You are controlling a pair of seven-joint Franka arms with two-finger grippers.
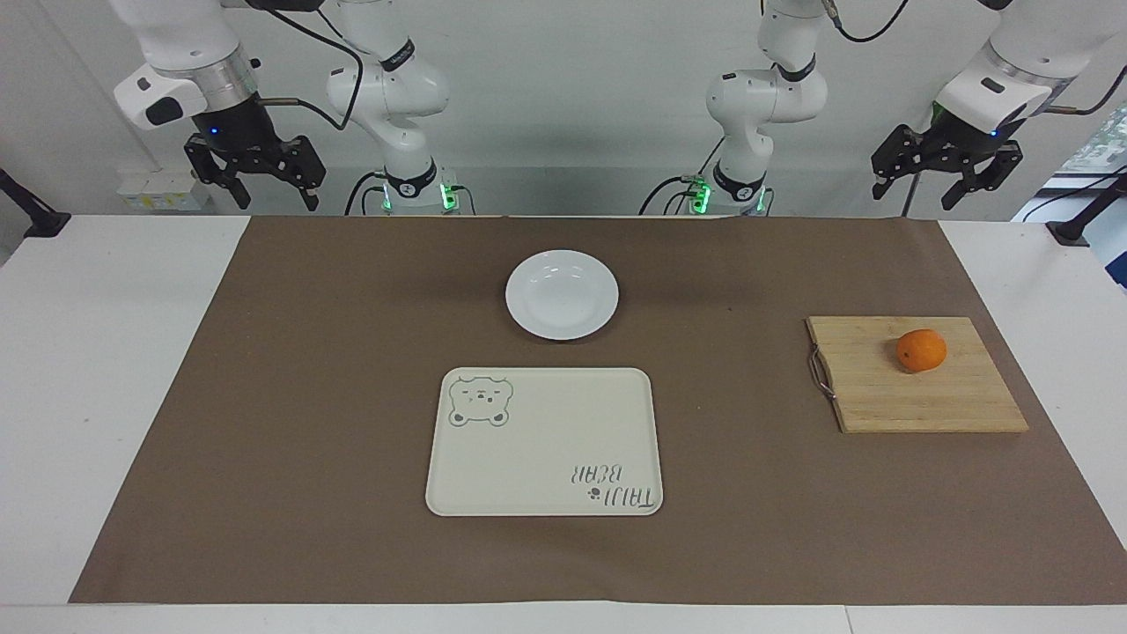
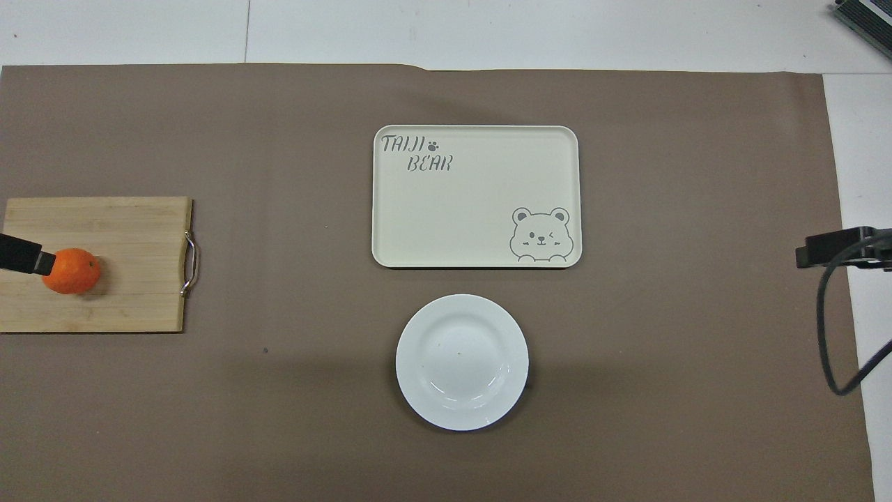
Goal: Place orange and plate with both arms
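Note:
The orange (image 1: 921, 350) lies on a wooden cutting board (image 1: 898, 396) toward the left arm's end of the table; it also shows in the overhead view (image 2: 71, 271). The white plate (image 1: 562, 294) sits empty on the brown mat, nearer to the robots than the tray, and shows in the overhead view (image 2: 461, 361). My left gripper (image 1: 914, 199) is open and empty, held high and well apart from the orange. In the overhead view its tip (image 2: 24, 252) shows over the board beside the orange. My right gripper (image 1: 276, 204) is open and empty, waiting high at the right arm's end (image 2: 829, 247).
A cream rectangular tray with a bear drawing (image 1: 544, 440) lies mid-table, farther from the robots than the plate (image 2: 474, 202). The cutting board (image 2: 118, 237) has a metal handle on its side toward the table's middle. A brown mat (image 1: 308, 396) covers most of the table.

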